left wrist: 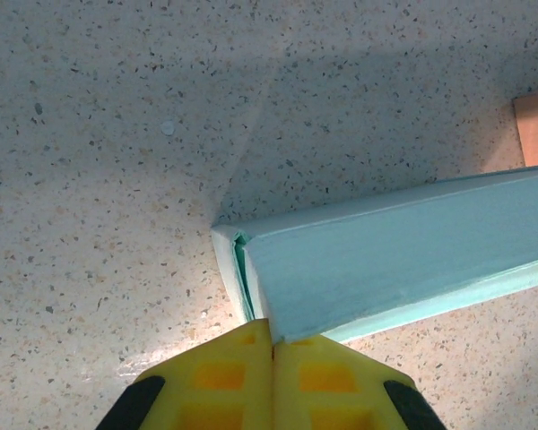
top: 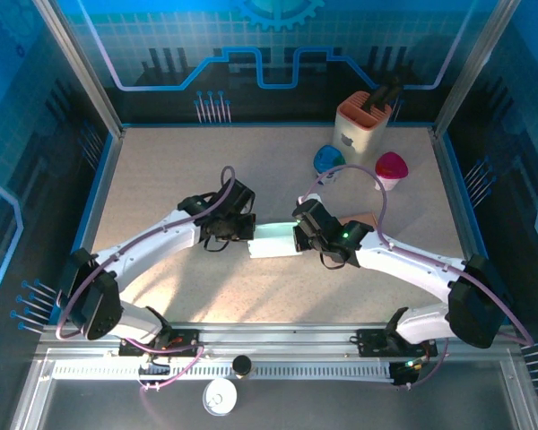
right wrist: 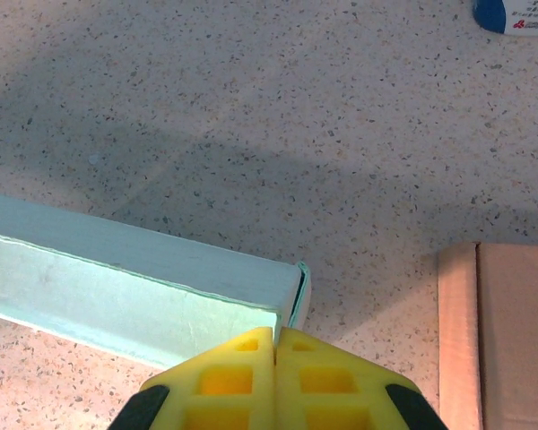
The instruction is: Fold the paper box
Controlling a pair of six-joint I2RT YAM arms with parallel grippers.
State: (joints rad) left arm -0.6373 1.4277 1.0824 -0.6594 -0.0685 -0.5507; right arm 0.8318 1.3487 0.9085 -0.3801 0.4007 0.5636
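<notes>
On the table (top: 161, 179), seen from above, the pale green paper box (top: 273, 244) is lying flat near the middle, with its long sides running left to right. The left gripper (top: 247, 231) is meeting its left end and the right gripper (top: 298, 236) its right end, so both short ends are being hemmed in. Bare tabletop is stretching out to the left, in front and behind. At the back right an orange holder (top: 363, 121), a blue cup (top: 327, 159) and a pink cup (top: 392, 168) are standing well apart from the box.

In the left wrist view, the yellow fingers (left wrist: 224, 376) are pressing together with no gap, their tips touching the box's near edge just beside its corner, where a thin seam is gaping slightly. Open speckled surface is lying beyond that corner.

In the right wrist view, the yellow fingers (right wrist: 224, 381) are likewise pressing together, their tips touching the box's near edge at its right corner. A cardboard piece (right wrist: 511, 331) is lying just to the right, apart from the box, narrowing the room on that side.
</notes>
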